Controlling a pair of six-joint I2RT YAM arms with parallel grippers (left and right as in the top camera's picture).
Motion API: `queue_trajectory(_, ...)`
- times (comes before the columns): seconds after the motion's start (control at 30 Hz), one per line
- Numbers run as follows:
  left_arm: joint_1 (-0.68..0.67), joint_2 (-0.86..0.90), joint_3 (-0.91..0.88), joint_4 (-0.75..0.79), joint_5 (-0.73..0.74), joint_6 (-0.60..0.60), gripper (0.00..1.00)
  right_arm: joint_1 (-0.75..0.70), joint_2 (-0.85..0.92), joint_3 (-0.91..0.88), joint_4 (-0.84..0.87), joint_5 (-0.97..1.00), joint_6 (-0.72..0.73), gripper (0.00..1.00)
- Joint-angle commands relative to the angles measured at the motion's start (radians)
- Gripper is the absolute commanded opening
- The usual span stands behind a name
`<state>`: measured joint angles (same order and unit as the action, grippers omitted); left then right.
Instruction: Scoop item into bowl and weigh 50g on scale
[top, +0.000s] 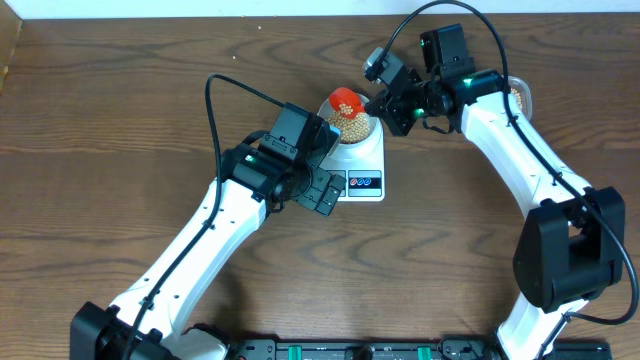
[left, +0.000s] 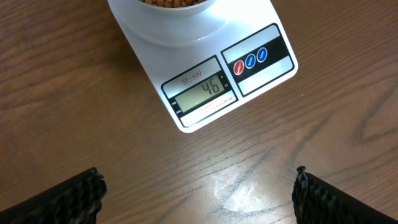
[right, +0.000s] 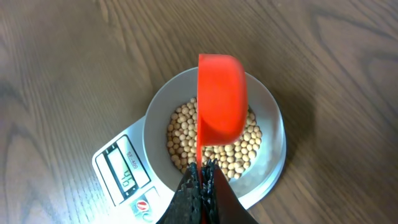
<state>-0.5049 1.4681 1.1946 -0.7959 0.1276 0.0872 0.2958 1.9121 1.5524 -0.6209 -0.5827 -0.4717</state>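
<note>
The white scale (top: 362, 165) stands mid-table with the pale bowl (top: 357, 128) on it, holding tan beans (top: 356, 123). In the left wrist view the scale (left: 205, 68) has its display (left: 205, 90) reading 46. My right gripper (top: 385, 100) is shut on the handle of a red scoop (top: 346, 101), which is tipped on its side over the bowl. In the right wrist view the scoop (right: 219, 102) hangs above the beans (right: 239, 149) in the bowl (right: 273, 134), held by my right gripper (right: 203, 171). My left gripper (left: 199, 193) is open and empty, just in front of the scale.
A clear tub (top: 520, 95) with more beans sits at the back right, mostly hidden behind the right arm. The left arm (top: 215, 225) reaches across the table's middle towards the scale's front.
</note>
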Motion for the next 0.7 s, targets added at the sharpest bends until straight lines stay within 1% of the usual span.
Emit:
queue_trajectory(0.0,0.005,-0.005,0.003,0.000,-0.009,0.017,0.98,0.004,-0.024,0.018,0.000,-0.030,0.013,0.01)
queue_trajectory(0.27,0.005,-0.005,0.003,0.000,-0.009,0.017,0.98,0.004,-0.024,0.018,-0.003,-0.019,-0.022,0.01)
queue_trajectory(0.6,0.005,-0.005,0.003,0.000,-0.009,0.017,0.98,0.005,-0.024,0.018,-0.037,-0.010,-0.170,0.01)
queue_trajectory(0.67,0.005,-0.005,0.003,0.000,-0.009,0.017,0.98,0.005,-0.024,0.018,-0.037,-0.008,-0.182,0.01)
